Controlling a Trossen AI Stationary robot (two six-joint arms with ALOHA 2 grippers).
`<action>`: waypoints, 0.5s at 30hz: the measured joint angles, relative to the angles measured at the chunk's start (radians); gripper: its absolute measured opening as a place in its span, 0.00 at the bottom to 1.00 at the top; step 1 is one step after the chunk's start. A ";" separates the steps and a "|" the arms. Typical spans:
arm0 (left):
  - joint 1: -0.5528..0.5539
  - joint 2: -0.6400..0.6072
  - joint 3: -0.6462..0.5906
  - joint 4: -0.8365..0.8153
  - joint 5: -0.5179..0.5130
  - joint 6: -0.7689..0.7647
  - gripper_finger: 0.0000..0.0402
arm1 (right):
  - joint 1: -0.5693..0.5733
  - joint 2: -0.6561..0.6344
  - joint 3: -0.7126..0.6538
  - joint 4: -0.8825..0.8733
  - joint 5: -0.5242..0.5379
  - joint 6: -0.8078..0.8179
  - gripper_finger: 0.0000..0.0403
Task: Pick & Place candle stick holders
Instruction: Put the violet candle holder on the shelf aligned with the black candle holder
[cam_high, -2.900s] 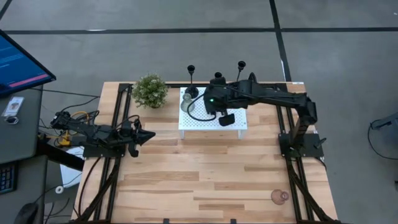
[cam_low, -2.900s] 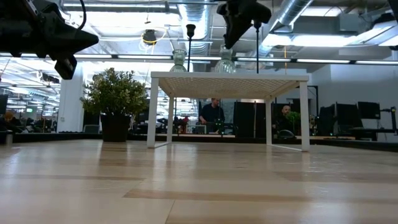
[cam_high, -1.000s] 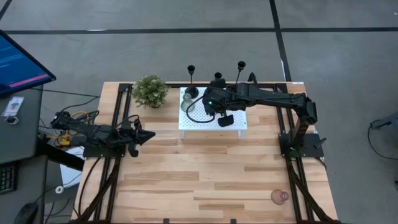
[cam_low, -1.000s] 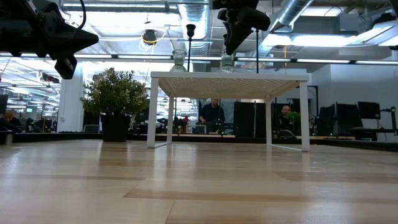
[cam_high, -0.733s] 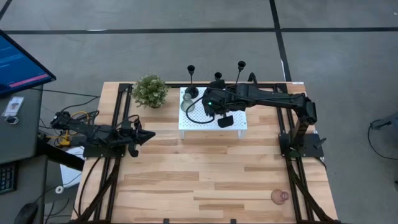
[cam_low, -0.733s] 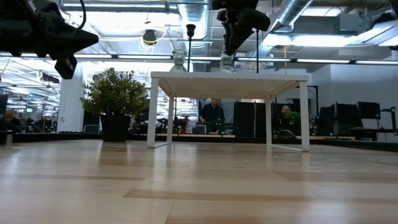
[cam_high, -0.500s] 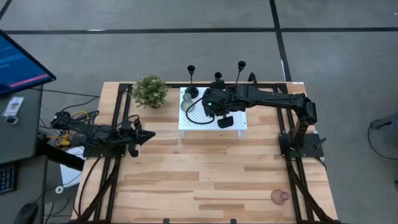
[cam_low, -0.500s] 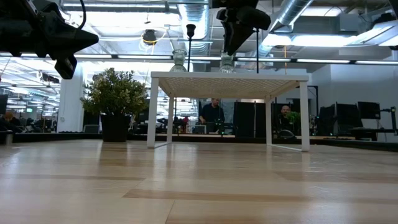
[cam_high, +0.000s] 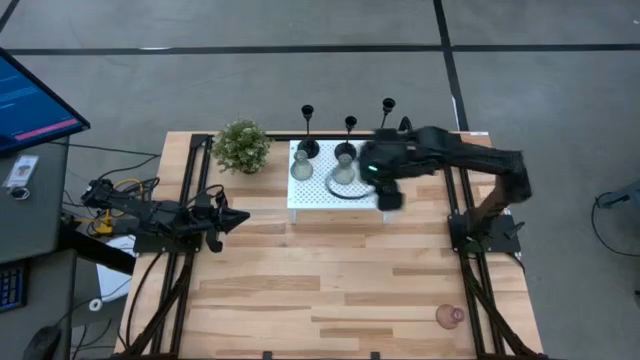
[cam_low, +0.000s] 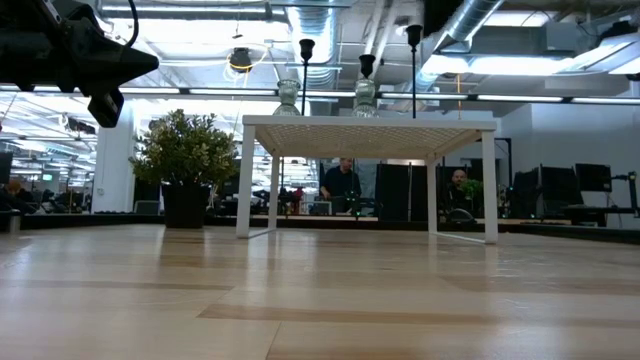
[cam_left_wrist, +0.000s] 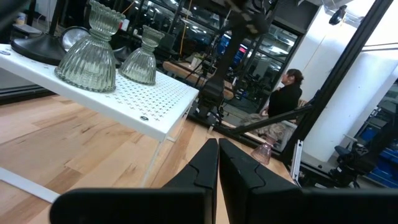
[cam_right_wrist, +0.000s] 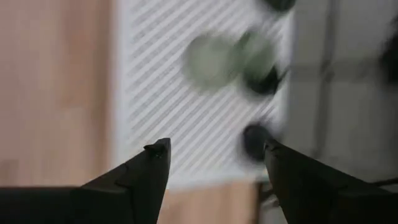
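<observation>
Light wooden plank counter (cam_high: 330, 280) carries a white perforated low shelf (cam_high: 320, 193). Right arm is stretched across the shelf's right end, right hand (cam_right_wrist: 214, 152) spread open, nothing held, above the shelf. Left arm is parked low at the counter's left edge, left hand (cam_high: 232, 219) closed, empty. Small bushy green plant (cam_high: 241, 146) stands left of the shelf. Three black thin-stemmed candle stick holders (cam_high: 350, 125) line the shelf's far side; two pale green ribbed glass holders (cam_high: 302, 168) sit on the shelf. Pink glass holder (cam_high: 449, 316) rests at the counter's near right corner.
</observation>
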 joint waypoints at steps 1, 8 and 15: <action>0.000 0.000 0.000 0.000 0.000 0.000 0.03 | 0.018 -0.027 -0.001 -0.048 -0.024 0.077 0.61; 0.000 0.000 0.000 0.002 0.000 0.000 0.03 | 0.228 -0.249 -0.177 -0.027 -0.187 0.632 0.56; 0.000 0.014 0.000 0.006 0.000 0.000 0.03 | 0.517 -0.365 -0.443 -0.023 -0.430 1.192 0.50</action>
